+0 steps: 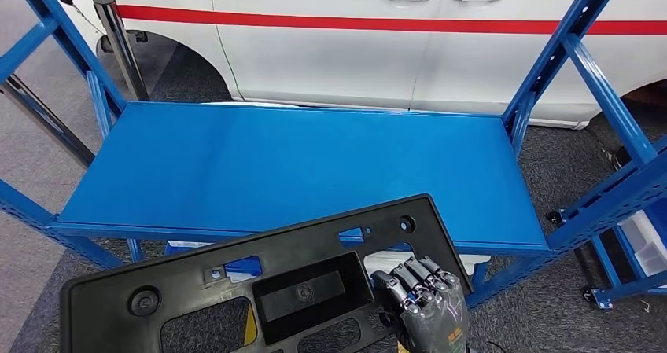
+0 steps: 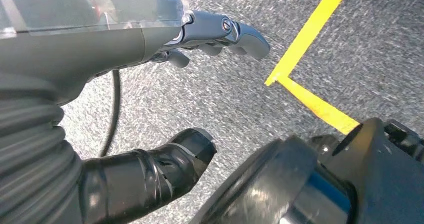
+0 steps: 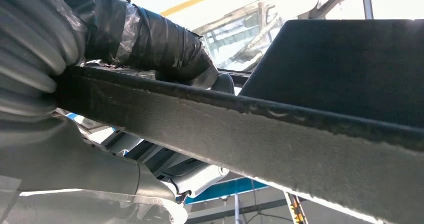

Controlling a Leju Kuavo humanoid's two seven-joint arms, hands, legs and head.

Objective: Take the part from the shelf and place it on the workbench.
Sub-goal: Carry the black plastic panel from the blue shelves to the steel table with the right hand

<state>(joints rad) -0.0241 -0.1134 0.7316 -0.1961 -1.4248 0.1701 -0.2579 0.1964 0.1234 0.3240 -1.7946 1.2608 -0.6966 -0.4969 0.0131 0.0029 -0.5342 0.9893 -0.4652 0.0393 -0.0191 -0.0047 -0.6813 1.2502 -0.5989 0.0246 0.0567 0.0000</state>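
The left hand (image 2: 200, 84) hangs over grey carpet floor (image 2: 350, 49) with a yellow tape line (image 2: 305, 37). Its thumb and fingers are apart and nothing is between them, so it is released.

In the head view, the blue shelf (image 1: 299, 164) stands in the middle, with a white car (image 1: 393, 31) behind it on the far side. The shelf board carries nothing now. The part, a long black plastic panel (image 1: 236, 282) with cut-outs and round holes, is near the robot, in front of the near edge of the shelf and tilted, its left end lower than its right.

The right hand (image 1: 425, 306) grasps the panel at its right near corner. The dark fingers curl over the top face, and in the right wrist view the taped thumb (image 3: 155, 44) presses on the other side of the edge, so the grip is a clamp on one thin rim.

The risk, as judged from this, is that the panel is long and held at one end only. The free left end could swing down, turn in the fingers and slip out, or hit the shelf post while the robot turns to the workbench. A fast turn would make this worse.
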